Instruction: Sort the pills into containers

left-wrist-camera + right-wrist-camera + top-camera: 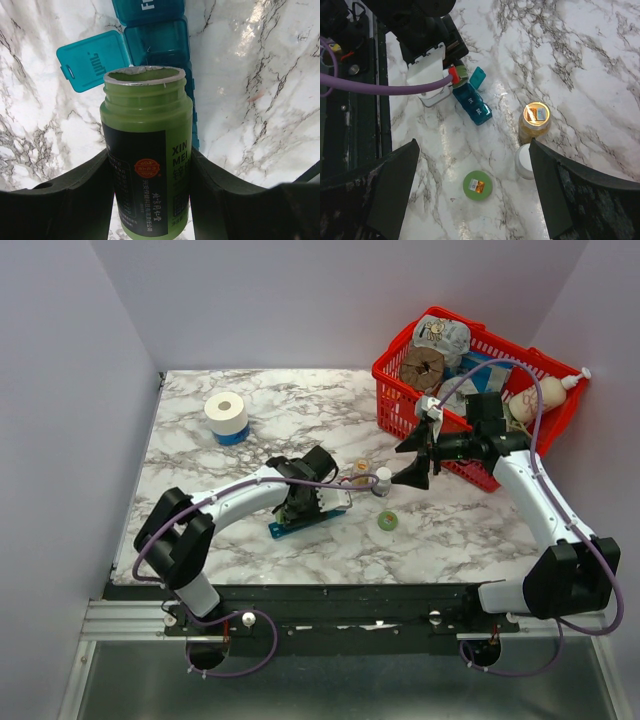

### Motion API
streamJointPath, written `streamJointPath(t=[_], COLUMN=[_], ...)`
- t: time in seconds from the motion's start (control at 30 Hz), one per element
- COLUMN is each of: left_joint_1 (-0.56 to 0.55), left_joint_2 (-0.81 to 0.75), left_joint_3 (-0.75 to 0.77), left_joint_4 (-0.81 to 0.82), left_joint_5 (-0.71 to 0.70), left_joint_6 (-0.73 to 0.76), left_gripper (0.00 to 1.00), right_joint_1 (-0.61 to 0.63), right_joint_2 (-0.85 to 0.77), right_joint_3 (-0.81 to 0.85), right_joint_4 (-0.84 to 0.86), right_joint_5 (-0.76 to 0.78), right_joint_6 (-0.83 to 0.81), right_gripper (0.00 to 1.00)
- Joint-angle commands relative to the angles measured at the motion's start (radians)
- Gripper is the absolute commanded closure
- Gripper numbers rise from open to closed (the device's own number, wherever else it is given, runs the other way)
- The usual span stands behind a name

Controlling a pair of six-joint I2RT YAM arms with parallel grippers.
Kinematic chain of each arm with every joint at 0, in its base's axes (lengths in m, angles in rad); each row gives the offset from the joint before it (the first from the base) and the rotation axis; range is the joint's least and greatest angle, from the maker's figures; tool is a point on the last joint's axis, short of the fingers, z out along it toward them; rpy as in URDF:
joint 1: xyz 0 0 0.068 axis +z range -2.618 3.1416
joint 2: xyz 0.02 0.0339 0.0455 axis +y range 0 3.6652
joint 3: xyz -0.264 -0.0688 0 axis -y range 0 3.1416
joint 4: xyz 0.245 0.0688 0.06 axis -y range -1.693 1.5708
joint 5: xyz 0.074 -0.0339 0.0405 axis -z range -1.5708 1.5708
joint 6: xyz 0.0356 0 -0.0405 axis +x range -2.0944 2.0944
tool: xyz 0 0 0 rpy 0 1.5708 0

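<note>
Left wrist view: left claw [150, 200] grasps the opened round green plastic bottle [145, 125] over the long teal-blue plastic pill organiser [157, 42]. Tip it slowly, mouth at the compartment with the raised lid [90, 60]. Right claw [475, 190] hangs released.

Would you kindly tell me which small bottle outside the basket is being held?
The green bottle, clamped between the left fingers above the teal pill organiser; the amber bottle and the white-topped bottle stand free nearby.

bottle [147, 150] above organiser [157, 42], basket [396, 405] far right
</note>
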Motion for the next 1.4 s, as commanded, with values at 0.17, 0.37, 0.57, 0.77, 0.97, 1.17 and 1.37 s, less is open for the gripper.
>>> streamJointPath(t=[0.17,0.37,0.57,0.77,0.97,1.17,1.37], left_joint_1=[-0.033,-0.053,-0.060,-0.062,-0.071,-0.079,-0.086], left_joint_2=[0.029,0.058,0.081,0.092,0.104,0.124,0.135], left_joint_3=[0.055,0.090,0.110,0.119,0.135,0.173,0.178], left_joint_4=[-0.064,-0.098,-0.118,-0.128,-0.139,-0.168,-0.181], left_joint_5=[-0.065,-0.094,-0.118,-0.131,-0.141,-0.164,-0.172], left_joint_6=[-0.023,-0.037,-0.043,-0.049,-0.052,-0.067,-0.075], left_gripper=[1.00,1.00,1.00,1.00,1.00,1.00,1.00], right_joint_1=[-0.016,-0.019,-0.024,-0.028,-0.028,-0.031,-0.036], right_joint_2=[0.022,0.025,0.028,0.033,0.039,0.043,0.045], right_joint_3=[0.020,0.023,0.026,0.026,0.029,0.032,0.037], right_joint_4=[-0.037,-0.047,-0.051,-0.057,-0.065,-0.071,-0.082], right_joint_5=[-0.058,-0.064,-0.070,-0.076,-0.082,-0.085,-0.092], right_joint_6=[-0.031,-0.037,-0.039,-0.044,-0.047,-0.050,-0.059], right_gripper=[0.00,0.00,0.00,0.00,0.00,0.00,0.00])
